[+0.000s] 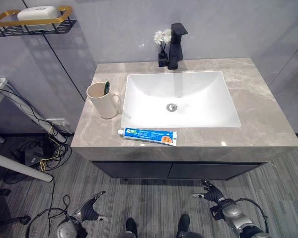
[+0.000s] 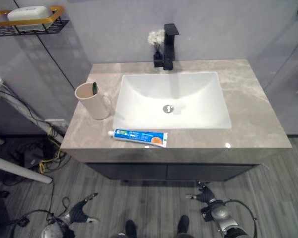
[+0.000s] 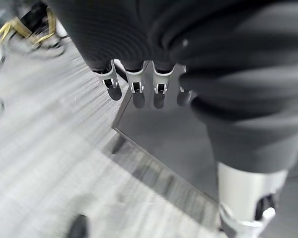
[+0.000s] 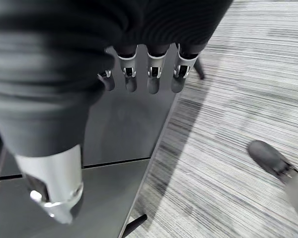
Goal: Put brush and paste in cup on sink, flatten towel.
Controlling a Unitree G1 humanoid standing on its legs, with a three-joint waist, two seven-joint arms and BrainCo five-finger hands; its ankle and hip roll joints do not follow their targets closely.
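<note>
A beige cup (image 1: pixel 102 99) with a handle stands on the grey marble counter (image 1: pixel 258 106), left of the white basin (image 1: pixel 180 99). A dark green toothbrush head (image 1: pixel 107 88) pokes out of the cup. A blue and white toothpaste tube (image 1: pixel 147 135) lies flat on the counter's front edge, just right of the cup. My left hand (image 1: pixel 89 210) hangs low by the floor at the lower left, fingers relaxed and empty. My right hand (image 1: pixel 213 195) hangs low at the lower right, also open and holding nothing. Both hands are well below the counter.
A black faucet (image 1: pixel 176 44) and a small vase of white flowers (image 1: pixel 162 43) stand behind the basin. A wall shelf (image 1: pixel 35 22) at the upper left holds a white soap. Cables (image 1: pixel 44 144) lie on the floor left of the dark cabinet (image 1: pixel 179 170).
</note>
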